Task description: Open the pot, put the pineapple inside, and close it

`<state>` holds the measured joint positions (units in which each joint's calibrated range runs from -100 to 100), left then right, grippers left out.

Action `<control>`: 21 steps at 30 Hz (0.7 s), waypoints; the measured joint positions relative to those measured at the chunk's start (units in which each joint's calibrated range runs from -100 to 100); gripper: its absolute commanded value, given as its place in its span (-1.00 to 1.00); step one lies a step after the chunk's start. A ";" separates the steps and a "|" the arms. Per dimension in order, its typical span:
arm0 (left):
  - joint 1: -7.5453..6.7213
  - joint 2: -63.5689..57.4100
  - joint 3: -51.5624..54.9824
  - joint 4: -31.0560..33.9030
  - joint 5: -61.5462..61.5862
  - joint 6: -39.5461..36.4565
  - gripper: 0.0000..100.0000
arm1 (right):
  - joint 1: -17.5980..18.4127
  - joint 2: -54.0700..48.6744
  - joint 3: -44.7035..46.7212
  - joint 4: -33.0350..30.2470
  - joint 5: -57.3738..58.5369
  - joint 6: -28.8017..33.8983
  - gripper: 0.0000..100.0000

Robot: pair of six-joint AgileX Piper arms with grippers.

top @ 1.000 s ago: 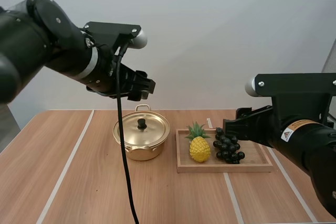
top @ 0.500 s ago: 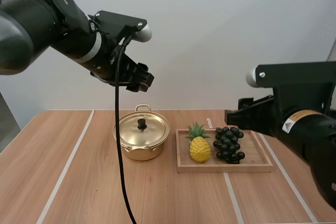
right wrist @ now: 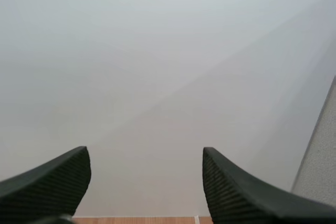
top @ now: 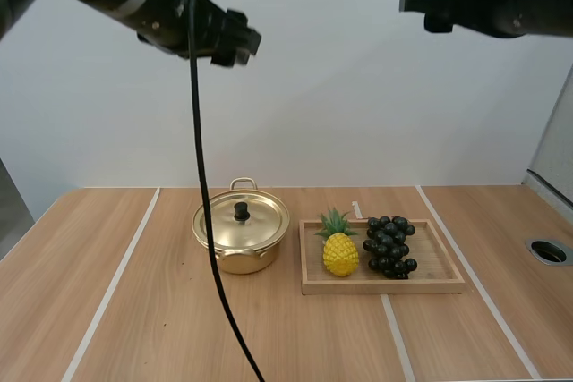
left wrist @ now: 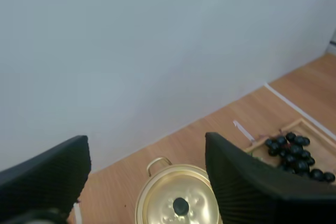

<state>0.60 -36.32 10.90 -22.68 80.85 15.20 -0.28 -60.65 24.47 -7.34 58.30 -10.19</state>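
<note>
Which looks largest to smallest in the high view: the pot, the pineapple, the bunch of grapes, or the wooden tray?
1. wooden tray, the widest thing on the table
2. pot, lid on
3. pineapple and bunch of grapes: they look about alike, side by side on the tray, so I leave them unranked.

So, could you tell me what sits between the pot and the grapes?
The pineapple, standing on the wooden tray, as the high view shows.
</note>
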 measured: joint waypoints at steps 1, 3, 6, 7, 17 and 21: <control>0.00 0.00 -1.77 0.00 -2.61 -0.79 1.00 | 0.00 1.16 -1.31 0.11 3.37 0.00 1.00; 0.00 0.00 -5.02 0.15 -7.26 -1.68 1.00 | 0.00 3.09 -2.11 0.37 9.52 0.00 1.00; 0.21 0.00 -9.85 0.32 -11.83 -2.21 1.00 | 0.00 6.40 -1.67 1.08 18.33 0.00 1.00; 0.39 0.00 -11.15 0.44 -12.56 -2.30 1.00 | 0.00 7.48 -1.12 1.46 19.72 0.00 1.00; 0.67 1.82 -15.09 5.20 -16.56 -2.40 1.00 | 0.00 16.72 1.79 3.16 16.66 0.00 1.00; 0.67 5.03 -15.09 5.47 -14.47 -2.40 1.00 | 0.00 17.87 1.79 3.79 15.20 0.00 1.00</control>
<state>1.28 -31.29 -4.20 -17.22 66.38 12.79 -0.28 -42.78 26.26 -3.54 73.50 -10.19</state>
